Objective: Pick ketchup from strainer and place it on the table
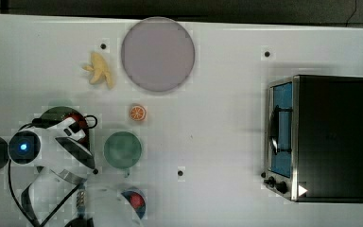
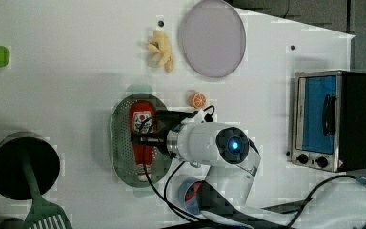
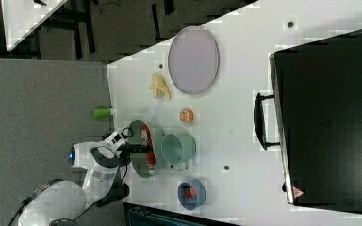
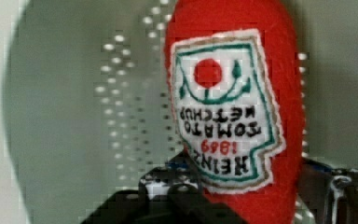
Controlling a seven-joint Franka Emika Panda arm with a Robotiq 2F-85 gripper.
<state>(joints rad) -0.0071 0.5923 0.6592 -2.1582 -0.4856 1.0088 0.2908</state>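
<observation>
the ketchup (image 4: 235,112) is a soft red bottle lying flat inside the strainer (image 2: 119,143), lengthwise along the basket. its white stitched patch, seen close in the wrist view, reads "heinz", "1869" in red, and "tomato ketchup", under a red tomato on green stems, all framed by a green line (the lettering appears upside down there). in the left view the ketchup (image 2: 140,129) stretches from the strainer's upper end toward its lower end, label facing up, with the arm's black hand crossing its middle. the jaws (image 2: 147,133) sit low over the bottle; dark finger parts flank the bottle's lower end in the wrist view, but whether they are pressing on it or merely standing around it cannot be told.

the strainer is a pale green oval dotted with holes, resting on the white counter (image 1: 227,142). in the right view the ketchup (image 3: 147,141) lies in the strainer (image 3: 139,129) just beside a round green cup (image 3: 178,149). in the top view the cup (image 1: 122,150) stands near an orange slice (image 1: 137,113); further up lie a peeled banana (image 1: 99,71) and a lilac plate (image 1: 157,54). a blue bowl (image 1: 137,201) holding something red sits near the top view's lower edge. a toaster oven (image 1: 319,137) stands well apart on the top view's right.
</observation>
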